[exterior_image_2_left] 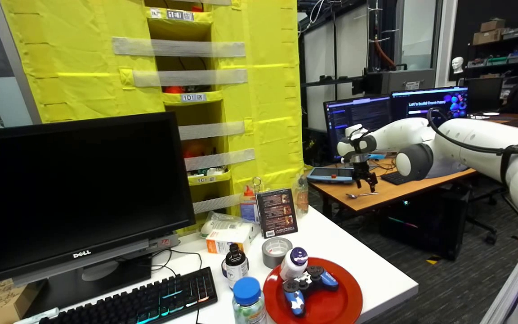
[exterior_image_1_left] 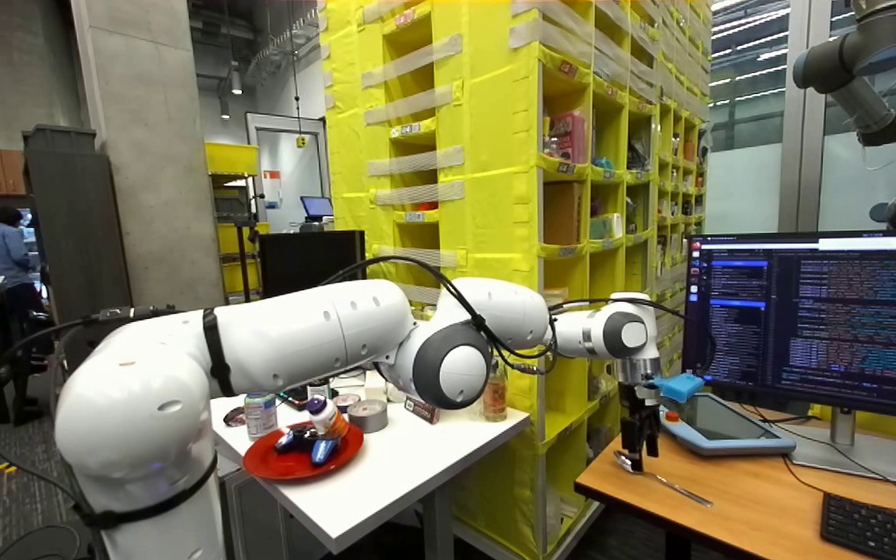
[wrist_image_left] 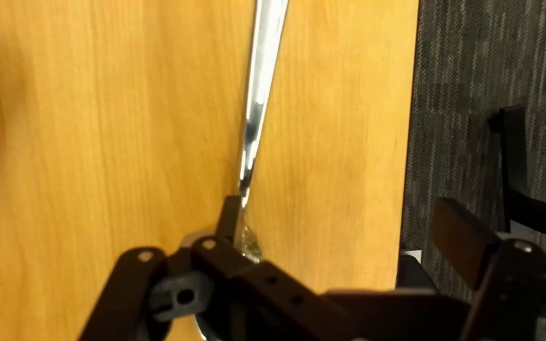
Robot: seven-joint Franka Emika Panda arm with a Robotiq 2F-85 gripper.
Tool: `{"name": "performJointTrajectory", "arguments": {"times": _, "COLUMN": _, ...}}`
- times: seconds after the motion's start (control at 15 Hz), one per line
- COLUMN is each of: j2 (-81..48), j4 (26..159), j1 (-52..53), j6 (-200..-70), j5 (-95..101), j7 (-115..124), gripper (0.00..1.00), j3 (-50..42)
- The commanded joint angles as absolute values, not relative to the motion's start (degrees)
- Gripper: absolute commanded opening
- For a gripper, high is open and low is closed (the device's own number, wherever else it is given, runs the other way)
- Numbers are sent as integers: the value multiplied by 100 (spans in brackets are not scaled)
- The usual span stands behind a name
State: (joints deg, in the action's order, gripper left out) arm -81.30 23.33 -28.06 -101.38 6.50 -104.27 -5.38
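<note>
A shiny metal spoon (exterior_image_1_left: 677, 488) lies on the wooden desk (exterior_image_1_left: 767, 502), near its edge. My gripper (exterior_image_1_left: 645, 457) points down over the spoon's bowl end, also visible in an exterior view as the dark gripper (exterior_image_2_left: 366, 187) above the spoon (exterior_image_2_left: 366, 194). Seen from the wrist, the spoon's handle (wrist_image_left: 263, 71) runs up the picture, and its bowl is partly hidden behind the left finger (wrist_image_left: 229, 215). The right finger (wrist_image_left: 460, 237) appears beyond the desk edge, over the dark floor. The jaws of the gripper (wrist_image_left: 338, 208) stand wide apart with nothing between them.
A blue-framed tablet (exterior_image_1_left: 732, 424) with a red button lies beside the gripper, in front of a monitor (exterior_image_1_left: 813, 311). A keyboard (exterior_image_1_left: 883, 525) sits on the same desk. On a separate white table (exterior_image_2_left: 376, 279), a red plate (exterior_image_2_left: 348, 297) holds a game controller (exterior_image_2_left: 295, 300) and a bottle (exterior_image_2_left: 293, 265).
</note>
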Motion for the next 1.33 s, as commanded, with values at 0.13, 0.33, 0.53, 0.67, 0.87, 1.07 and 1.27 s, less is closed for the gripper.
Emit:
{"name": "performJointTrajectory", "arguments": {"times": 0.13, "j2": -8126, "j4": 2401, "j1": -2764, "j6": -10412, "j5": 630, "j7": -10361, "gripper": 100, "j3": -521}}
{"name": "performJointTrajectory", "arguments": {"times": 0.33, "j2": -8522, "j4": 1912, "j1": -2737, "j6": -10255, "j5": 651, "j7": -10329, "gripper": 100, "j3": -581}}
{"name": "performJointTrajectory", "arguments": {"times": 0.53, "j2": -8334, "j4": 2498, "j1": -2691, "j6": -10566, "j5": 700, "j7": -10275, "gripper": 100, "j3": -577}}
{"name": "performJointTrajectory", "arguments": {"times": 0.67, "j2": -8397, "j4": 2505, "j1": -2661, "j6": -10619, "j5": 690, "j7": -10227, "gripper": 100, "j3": -586}}
{"name": "performJointTrajectory", "arguments": {"times": 0.87, "j2": -8438, "j4": 2406, "j1": -2648, "j6": -10647, "j5": 670, "j7": -10195, "gripper": 100, "j3": -572}}
{"name": "performJointTrajectory", "arguments": {"times": 1.07, "j2": -8439, "j4": 2328, "j1": -2655, "j6": -10631, "j5": 654, "j7": -10163, "gripper": 100, "j3": -564}}
{"name": "performJointTrajectory", "arguments": {"times": 1.27, "j2": -8438, "j4": 2293, "j1": -2676, "j6": -10644, "j5": 647, "j7": -10183, "gripper": 100, "j3": -560}}
